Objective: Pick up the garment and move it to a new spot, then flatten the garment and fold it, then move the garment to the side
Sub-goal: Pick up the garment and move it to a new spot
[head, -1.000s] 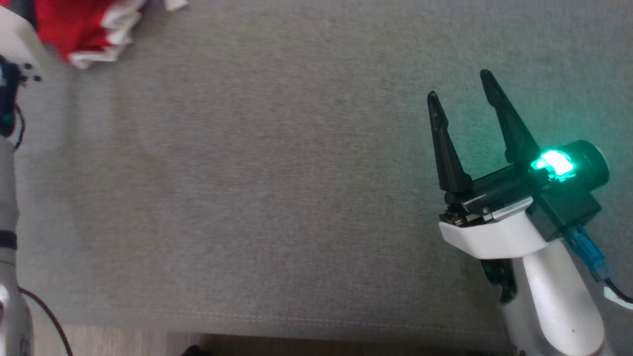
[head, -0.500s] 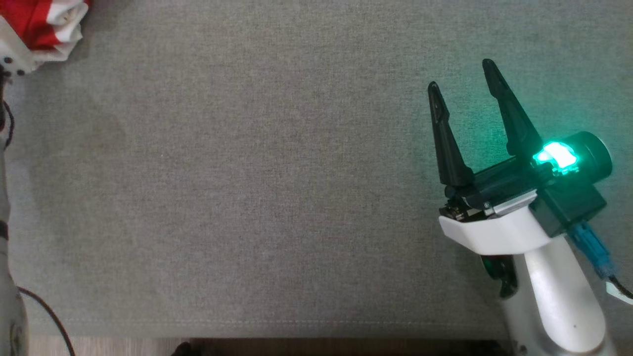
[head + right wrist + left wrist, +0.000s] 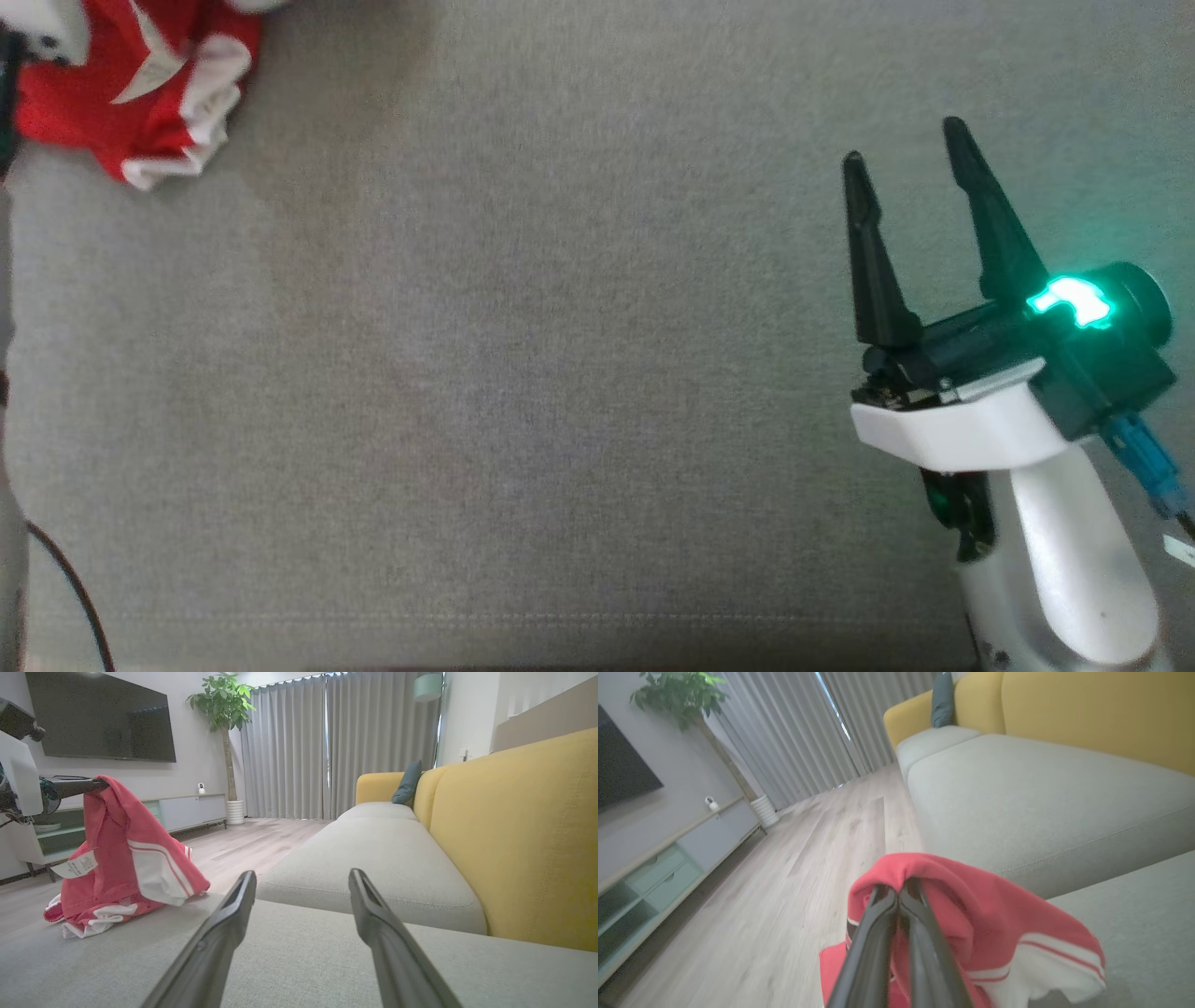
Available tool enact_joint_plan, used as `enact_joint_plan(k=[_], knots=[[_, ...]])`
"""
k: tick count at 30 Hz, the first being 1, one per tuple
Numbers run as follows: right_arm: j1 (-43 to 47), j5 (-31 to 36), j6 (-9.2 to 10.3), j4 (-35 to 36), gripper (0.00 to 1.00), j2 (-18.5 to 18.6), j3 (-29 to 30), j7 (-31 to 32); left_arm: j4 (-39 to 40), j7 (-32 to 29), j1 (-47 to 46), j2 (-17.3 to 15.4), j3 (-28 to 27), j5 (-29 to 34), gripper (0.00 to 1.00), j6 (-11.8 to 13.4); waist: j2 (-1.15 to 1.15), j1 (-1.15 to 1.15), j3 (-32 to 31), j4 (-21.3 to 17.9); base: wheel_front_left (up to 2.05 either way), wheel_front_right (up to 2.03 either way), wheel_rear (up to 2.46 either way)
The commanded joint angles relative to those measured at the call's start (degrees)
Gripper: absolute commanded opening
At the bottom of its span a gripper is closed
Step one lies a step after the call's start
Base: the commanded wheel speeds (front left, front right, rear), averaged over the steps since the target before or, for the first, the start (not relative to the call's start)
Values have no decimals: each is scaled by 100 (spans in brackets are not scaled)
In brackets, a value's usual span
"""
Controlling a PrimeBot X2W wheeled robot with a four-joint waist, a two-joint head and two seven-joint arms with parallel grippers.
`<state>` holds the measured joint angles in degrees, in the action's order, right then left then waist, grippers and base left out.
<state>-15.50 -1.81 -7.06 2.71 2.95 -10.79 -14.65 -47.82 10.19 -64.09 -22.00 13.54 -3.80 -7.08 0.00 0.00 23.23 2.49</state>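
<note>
The left gripper (image 3: 899, 891) pinches a fold of the red-and-white garment (image 3: 994, 914), its two dark fingers pressed together on the cloth at the top of the bunch; seen from the right wrist, the garment hangs from that grip in a loose drape, a white label (image 3: 74, 864) turned outward, and its lowest folds appear to rest at the left edge of the grey seat cushion (image 3: 523, 373). The right gripper (image 3: 904, 145) hovers well apart from it over the cushion's right side, fingers spread wide and empty, a green light (image 3: 1072, 303) glowing on its wrist. In the head view the garment sits in the upper left corner; more of it shows there than half a second ago, when only a small bunch sat at the very corner; a second ago it lay a little further right along the top edge. The whole view has shifted between those pictures — the strip of wooden floor (image 3: 784, 882) along its bottom edge has all but left the frame — so the camera's own move accounts for at least part of that; the right gripper holds the same spread as before. Behind, a yellow sofa back (image 3: 514, 835), grey curtains (image 3: 327, 746) and a wall-mounted television (image 3: 98, 716) frame the room.
</note>
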Motion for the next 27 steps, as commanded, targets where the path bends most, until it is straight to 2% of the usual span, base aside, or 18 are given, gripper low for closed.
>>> enact_joint_plan(k=[1, 7, 10, 15, 19, 23, 27], knots=[[120, -49, -43, 156, 100, -7, -90, -35, 248, 44, -298, -332, -68, 35, 0, 2, 0, 0, -304, -81, 0, 0, 0], [349, -196, -43, 102, 100, -7, 199, -35, 879, 8, -316, -141, 650, 23, 0, -35, 0, 0, -891, -309, 0, 0, 0], [527, -255, -43, 89, 100, -7, 381, -35, 1463, -106, -137, 23, 1271, -328, 0, -38, 0, 0, -1186, -525, 0, 0, 0], [686, -326, -43, 128, 100, -7, 556, -35, 2310, -433, 219, 190, 1793, -921, 0, -39, 0, 0, -1333, -852, 0, 0, 0], [707, -378, -43, 187, 100, -7, 579, -35, 2861, -557, 600, 321, 1946, -1216, 0, -39, 0, 0, -1230, -1120, 0, 0, 0], [652, -461, -43, 244, 100, -7, 506, -35, 2843, -639, 1082, 502, 2086, -1386, 0, 25, 0, 0, -994, -1341, 0, 0, 0], [576, -533, -43, 245, 100, -7, 402, -35, 2356, -580, 1552, 728, 2180, -1570, 0, 118, 0, 0, -775, -1482, 0, 0, 0]])
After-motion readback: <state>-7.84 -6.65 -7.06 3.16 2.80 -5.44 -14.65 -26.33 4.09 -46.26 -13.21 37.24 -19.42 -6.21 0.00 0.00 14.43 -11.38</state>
